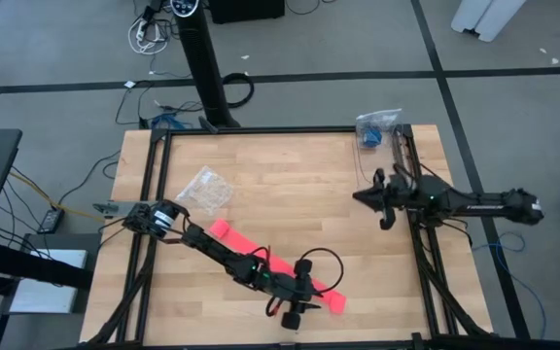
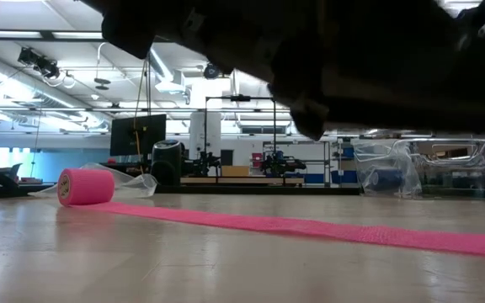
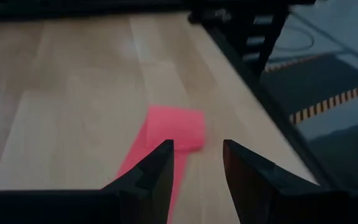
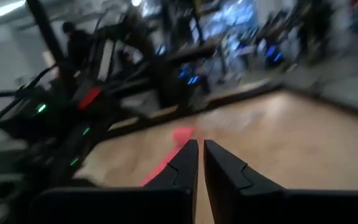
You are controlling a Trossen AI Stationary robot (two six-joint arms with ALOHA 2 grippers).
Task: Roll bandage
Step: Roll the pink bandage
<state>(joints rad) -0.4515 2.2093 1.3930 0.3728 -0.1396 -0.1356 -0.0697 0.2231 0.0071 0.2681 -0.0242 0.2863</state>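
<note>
Bandage (image 1: 227, 232): pink strip unrolled diagonally across lower centre of the table (image 1: 290, 175), from the roll end to the lower right.
Left gripper (image 1: 295, 313): fingers apart, empty, over the strip's lower-right end.
Right gripper (image 1: 377, 199): nearly closed, empty, right of centre.

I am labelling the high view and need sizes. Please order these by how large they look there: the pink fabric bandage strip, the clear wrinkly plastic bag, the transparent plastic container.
1. Pink fabric bandage strip, longest, partly hidden by the left arm.
2. Clear wrinkly plastic bag.
3. Transparent plastic container.

No legible text or numbers anywhere in views, only small white lettering on the right arm.
</note>
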